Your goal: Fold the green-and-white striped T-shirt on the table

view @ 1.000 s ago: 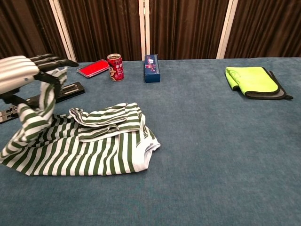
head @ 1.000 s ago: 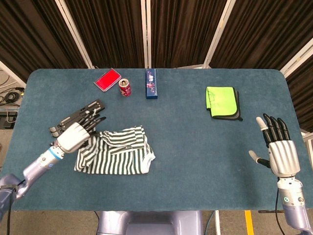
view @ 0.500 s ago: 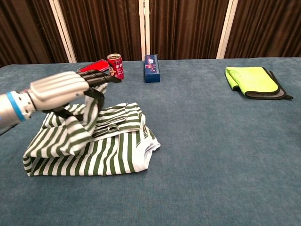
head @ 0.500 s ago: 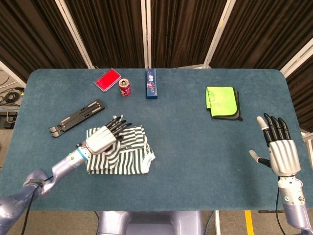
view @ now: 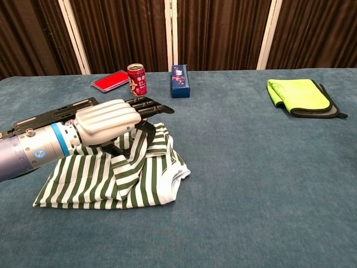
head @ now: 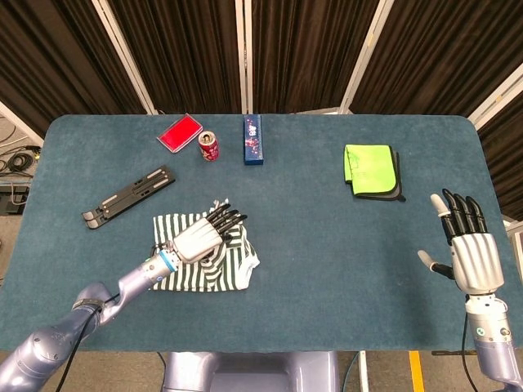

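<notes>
- We see the green-and-white striped T-shirt [head: 206,263] lying partly folded on the blue table [head: 310,237], on the table's left half, nearer the front edge than the back.
- In the chest view the shirt [view: 120,176] shows one layer doubled over the rest, and a fold of it rises toward the palm above.
- Our left hand [head: 198,238] sits right over the shirt's upper part, its dark fingers [head: 227,217] stretched past the cloth's far edge.
- In the chest view the same left hand [view: 109,121] holds a fold of striped fabric pinched beneath it, between the thumb and the fingers, lifted a little off the pile.
- Our right hand [head: 470,249] hovers well apart from the shirt, near the table's right edge, holding nothing, its fingers straight, spread and pointing up.
- Just behind and to the left of the shirt lies a black folding stand [head: 129,195].
- Along the back we find a red case [head: 180,132], a red soda can [head: 209,146] and a blue box [head: 252,140], close together.
- Toward the right rear rests a folded yellow-green cloth [head: 369,167] on a darker one.
</notes>
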Robot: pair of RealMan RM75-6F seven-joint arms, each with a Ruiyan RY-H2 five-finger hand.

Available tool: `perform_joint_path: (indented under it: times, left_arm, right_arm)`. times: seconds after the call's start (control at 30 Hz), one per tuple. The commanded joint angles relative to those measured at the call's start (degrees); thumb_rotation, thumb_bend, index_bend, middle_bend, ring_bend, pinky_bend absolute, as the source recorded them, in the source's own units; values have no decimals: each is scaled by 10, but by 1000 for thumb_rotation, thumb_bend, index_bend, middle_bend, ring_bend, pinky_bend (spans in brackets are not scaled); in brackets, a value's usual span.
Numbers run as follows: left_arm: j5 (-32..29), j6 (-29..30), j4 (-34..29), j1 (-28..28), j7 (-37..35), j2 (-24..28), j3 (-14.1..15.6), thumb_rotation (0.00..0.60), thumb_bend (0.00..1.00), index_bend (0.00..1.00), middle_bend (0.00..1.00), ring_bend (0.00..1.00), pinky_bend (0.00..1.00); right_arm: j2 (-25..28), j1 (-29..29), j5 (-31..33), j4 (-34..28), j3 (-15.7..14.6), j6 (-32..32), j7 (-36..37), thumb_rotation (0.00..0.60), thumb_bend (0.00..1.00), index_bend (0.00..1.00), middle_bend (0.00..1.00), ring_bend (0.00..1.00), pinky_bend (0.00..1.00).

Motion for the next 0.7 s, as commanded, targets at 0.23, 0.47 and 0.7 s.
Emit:
perform_joint_path:
  times: [0.23, 0.47, 0.7]
  left_arm:
    - [-17, 35, -37, -4, -11, 6, -25, 600, 522, 0, 0, 0, 0]
    - [-34, 42, -114, -16, 7, 42, -51, 600, 246, 0, 0, 0, 0]
    - [-60, 53, -248, -23, 49, 108, -94, 600, 131, 0, 0, 0, 0]
  right_arm:
    - [1, -1, -2, -2, 0, 2, 0, 600, 0, 0, 0, 0, 0]
    - [2, -2, -5, -6, -1, 5, -1, 600, 0, 0, 0, 0, 0]
    - [6, -5, -9, -12, -2, 12, 0, 600, 0, 0, 0, 0, 0]
